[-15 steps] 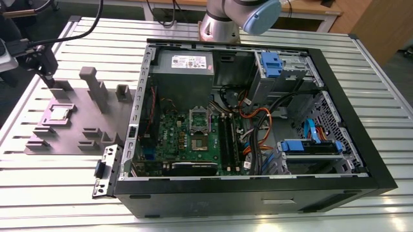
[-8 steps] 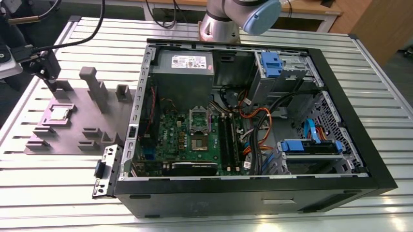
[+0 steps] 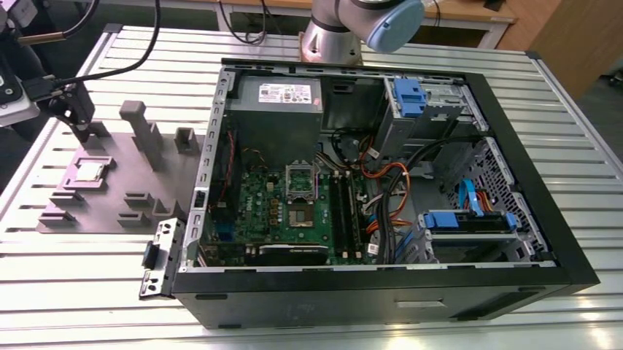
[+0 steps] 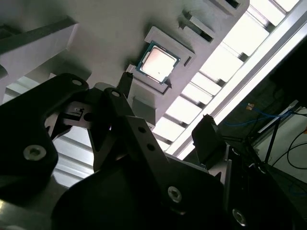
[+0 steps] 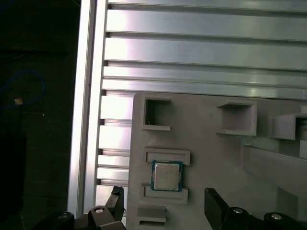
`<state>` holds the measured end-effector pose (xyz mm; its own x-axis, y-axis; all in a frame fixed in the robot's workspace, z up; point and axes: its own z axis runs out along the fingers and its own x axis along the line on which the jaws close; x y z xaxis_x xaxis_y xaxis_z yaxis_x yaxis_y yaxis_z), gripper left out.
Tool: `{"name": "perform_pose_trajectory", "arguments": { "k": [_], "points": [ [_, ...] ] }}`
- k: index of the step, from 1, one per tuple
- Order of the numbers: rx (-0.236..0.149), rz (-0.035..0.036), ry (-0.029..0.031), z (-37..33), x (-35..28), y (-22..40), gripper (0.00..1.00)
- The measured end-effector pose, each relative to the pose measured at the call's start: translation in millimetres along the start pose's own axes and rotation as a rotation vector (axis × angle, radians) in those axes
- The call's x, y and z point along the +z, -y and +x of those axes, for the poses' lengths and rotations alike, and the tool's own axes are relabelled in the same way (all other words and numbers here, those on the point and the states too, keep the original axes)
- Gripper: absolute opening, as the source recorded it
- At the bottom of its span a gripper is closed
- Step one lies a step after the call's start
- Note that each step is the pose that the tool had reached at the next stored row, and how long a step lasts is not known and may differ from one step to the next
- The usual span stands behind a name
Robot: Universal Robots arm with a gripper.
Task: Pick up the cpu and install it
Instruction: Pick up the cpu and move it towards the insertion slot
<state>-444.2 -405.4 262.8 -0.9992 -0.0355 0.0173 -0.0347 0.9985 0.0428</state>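
Sitting in a recess of the grey holder plate (image 5: 216, 158), the cpu (image 5: 167, 175), tool (image 5: 164, 192) spread wide, empty, over it.

Finding: this is a robotics lab or assembly test cell, not a home or an office. Evidence follows. My arm's base (image 3: 331, 40) stands on a slotted aluminium-profile surface (image 3: 78, 292). A desktop computer case (image 3: 389, 306) lies on that surface with its side off, leaving the green motherboard (image 3: 282, 211) and wiring exposed. Beside the case sits a grey fixture plate (image 3: 98, 208) with moulded nests, one of them seating the cpu (image 3: 90, 170). Loose black cables (image 3: 156, 25) hang over one corner. Wooden furniture (image 3: 574, 36) stands behind.
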Motion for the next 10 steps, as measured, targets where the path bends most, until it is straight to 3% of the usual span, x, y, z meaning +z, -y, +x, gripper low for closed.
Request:
{"name": "perform_pose_trajectory", "arguments": {
  "k": [6, 10],
  "points": [
    [-0.008, -0.0001, -0.0001, -0.9, 1.2, 0.1, 0.76],
    [-0.017, -0.0006, -0.0005, -1.2, 5.3, 0.9, 0.76]
  ]
}}
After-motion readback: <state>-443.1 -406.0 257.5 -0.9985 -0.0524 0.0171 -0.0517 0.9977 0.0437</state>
